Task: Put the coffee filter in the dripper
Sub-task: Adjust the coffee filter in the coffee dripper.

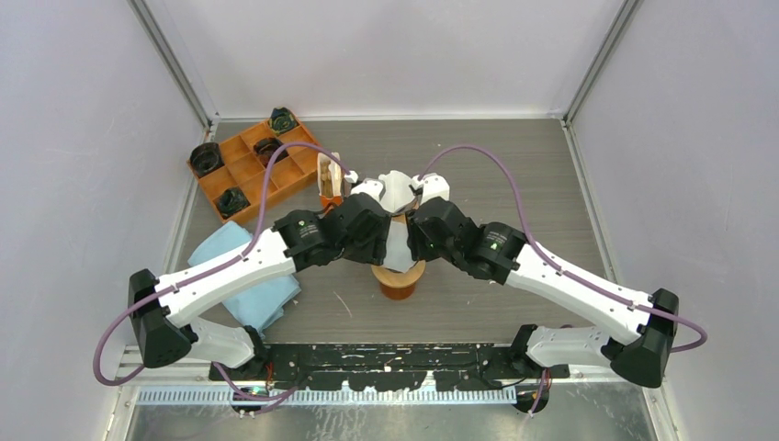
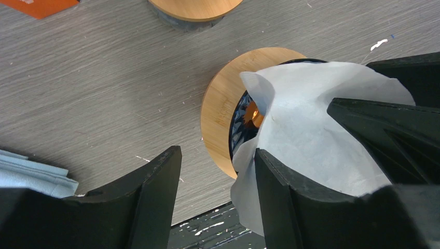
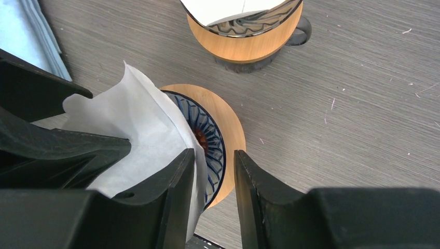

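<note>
Over the dripper (image 3: pixel 210 127) at frame centre, right fingers (image 3: pixel 171 197) stood narrowly apart and left fingers (image 2: pixel 155 197) wide, neither pinching the coffee filter (image 2: pixel 311 124), likely freeing it to settle inside

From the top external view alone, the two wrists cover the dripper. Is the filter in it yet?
Observer: Only partly. The left wrist view shows the coffee filter draped over the dripper, with the ribbed wall bare on one side.
Operator: Is either gripper pinching the paper?
Observer: Not the left gripper. It is open, and the table, the wooden collar and an edge of the paper show between its fingers.
Operator: And the right?
Observer: The right gripper is open too. The dripper's rim shows in its gap, and the paper lies beside one finger.
</note>
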`<state>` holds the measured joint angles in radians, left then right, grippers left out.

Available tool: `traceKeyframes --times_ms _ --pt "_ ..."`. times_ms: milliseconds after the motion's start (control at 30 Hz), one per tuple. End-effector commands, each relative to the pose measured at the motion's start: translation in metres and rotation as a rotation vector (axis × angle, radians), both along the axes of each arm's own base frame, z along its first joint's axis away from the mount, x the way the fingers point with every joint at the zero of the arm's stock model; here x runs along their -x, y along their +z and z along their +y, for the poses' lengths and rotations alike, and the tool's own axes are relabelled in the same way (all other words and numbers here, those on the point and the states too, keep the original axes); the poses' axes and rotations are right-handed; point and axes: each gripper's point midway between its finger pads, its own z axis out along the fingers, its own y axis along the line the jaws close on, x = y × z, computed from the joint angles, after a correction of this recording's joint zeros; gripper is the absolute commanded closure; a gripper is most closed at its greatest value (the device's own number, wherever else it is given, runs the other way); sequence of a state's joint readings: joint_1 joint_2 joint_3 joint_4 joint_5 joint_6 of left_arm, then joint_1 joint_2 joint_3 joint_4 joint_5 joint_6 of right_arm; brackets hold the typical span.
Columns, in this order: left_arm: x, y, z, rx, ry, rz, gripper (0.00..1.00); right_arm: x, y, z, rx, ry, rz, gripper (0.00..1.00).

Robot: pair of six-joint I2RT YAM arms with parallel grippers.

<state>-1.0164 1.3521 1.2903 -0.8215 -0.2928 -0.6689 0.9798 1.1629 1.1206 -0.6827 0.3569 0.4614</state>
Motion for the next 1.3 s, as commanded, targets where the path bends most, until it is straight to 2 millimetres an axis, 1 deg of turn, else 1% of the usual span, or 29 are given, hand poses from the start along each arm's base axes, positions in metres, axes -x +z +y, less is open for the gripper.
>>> traceKeyframes --times_ms 0,300,467,567,700,800,933,1033,1133,1267 --pt "-0.005 0.000 -0.004 0.029 -0.003 -0.005 0.44 -0.005 -0.005 -0.001 0.024 -0.007 -0.009 0.60" --pt "-0.005 -0.011 -0.009 0.033 -0.011 0.030 0.44 -0.004 -0.027 0.002 0.070 0.020 0.040 0.59" --pt "-0.005 -0.015 -0.010 0.029 -0.011 0.043 0.43 -0.004 -0.030 0.002 0.072 0.025 0.046 0.60" --pt "-0.005 -0.013 -0.010 0.034 -0.011 0.041 0.43 -0.003 -0.024 0.004 0.052 0.033 0.042 0.59" --pt "-0.006 -0.010 -0.009 0.042 -0.008 0.033 0.42 -0.002 -0.006 0.004 0.012 0.042 0.013 0.57" --pt "-0.006 -0.009 -0.008 0.041 -0.005 0.031 0.42 -0.002 0.009 0.003 -0.019 0.043 -0.016 0.52" --pt "-0.006 -0.009 -0.008 0.042 -0.006 0.033 0.42 -0.001 0.022 -0.002 -0.042 0.043 -0.046 0.50" --pt "-0.006 -0.007 -0.009 0.045 -0.006 0.030 0.42 -0.003 0.025 -0.008 -0.035 0.031 -0.061 0.50" --pt "-0.007 -0.006 -0.009 0.050 -0.006 0.029 0.41 -0.005 0.020 -0.013 -0.019 0.019 -0.059 0.50" --pt "-0.007 0.001 -0.011 0.074 -0.008 0.016 0.39 -0.004 0.017 -0.009 -0.018 0.031 -0.046 0.50"
